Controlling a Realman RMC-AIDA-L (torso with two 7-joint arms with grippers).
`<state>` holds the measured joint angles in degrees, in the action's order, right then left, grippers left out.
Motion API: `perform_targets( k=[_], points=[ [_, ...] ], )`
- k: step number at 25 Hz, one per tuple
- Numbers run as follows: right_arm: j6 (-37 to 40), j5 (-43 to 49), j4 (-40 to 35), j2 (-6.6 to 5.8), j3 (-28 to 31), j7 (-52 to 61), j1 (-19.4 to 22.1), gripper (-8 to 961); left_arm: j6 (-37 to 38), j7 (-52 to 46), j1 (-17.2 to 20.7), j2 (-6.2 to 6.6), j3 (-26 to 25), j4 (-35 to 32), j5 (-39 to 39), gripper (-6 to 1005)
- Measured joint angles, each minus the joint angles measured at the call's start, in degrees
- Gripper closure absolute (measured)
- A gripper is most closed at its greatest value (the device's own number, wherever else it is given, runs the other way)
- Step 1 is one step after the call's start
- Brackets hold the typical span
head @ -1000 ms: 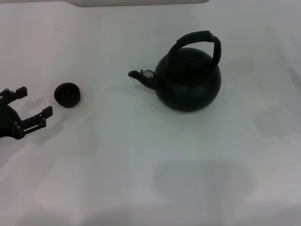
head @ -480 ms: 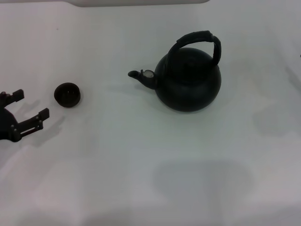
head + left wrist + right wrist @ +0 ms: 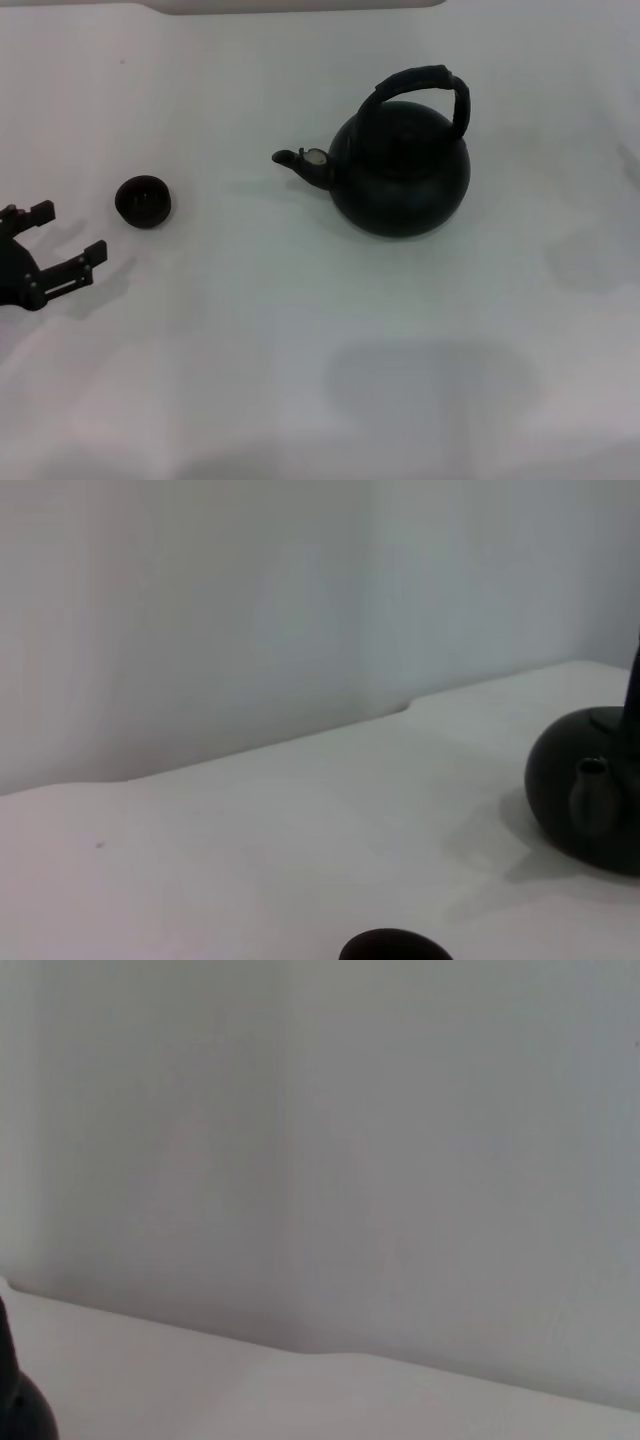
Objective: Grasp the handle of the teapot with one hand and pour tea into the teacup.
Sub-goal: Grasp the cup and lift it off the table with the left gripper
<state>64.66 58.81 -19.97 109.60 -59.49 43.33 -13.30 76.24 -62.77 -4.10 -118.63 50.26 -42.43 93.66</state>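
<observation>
The matte-black teapot (image 3: 402,172) stands upright right of the table's centre, its spout (image 3: 300,163) pointing left toward the teacup. Its black arched handle (image 3: 425,88) rises over the lid, and nothing grips it. The small dark teacup (image 3: 143,201) rests upright on the table at the left. My left gripper (image 3: 68,236) is open at the left edge, just left of and nearer than the teacup, holding nothing. The left wrist view shows the teapot (image 3: 590,800) and the teacup's rim (image 3: 393,946). My right gripper is out of view.
The white table (image 3: 300,340) runs back to a pale wall (image 3: 250,610). Soft shadows lie on the table at the near centre and right. A dark piece of the teapot (image 3: 20,1405) shows at the edge of the right wrist view.
My left gripper has barely moved. Teapot and teacup have not moved.
</observation>
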Motion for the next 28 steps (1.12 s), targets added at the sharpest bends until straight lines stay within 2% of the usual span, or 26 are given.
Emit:
perform_targets(
  k=[13,19,28],
  points=[
    [-0.99,0.0,0.21,0.43,-0.01,-0.76,-0.02,319,-0.69,-1.75,-0.28,0.26,-0.7,-0.7,1.98,117],
    [-1.17,-0.02,0.51,0.82,0.0,-1.97,-0.5,319,-4.5,-1.13,-0.31,0.17,-0.79,-0.04,2.55,113],
    [-2.33,0.04,0.64,1.6,-0.4,-3.28,-0.49,319,-8.66,1.62,-5.02,0.17,-0.69,4.77,2.58,121]
  ],
)
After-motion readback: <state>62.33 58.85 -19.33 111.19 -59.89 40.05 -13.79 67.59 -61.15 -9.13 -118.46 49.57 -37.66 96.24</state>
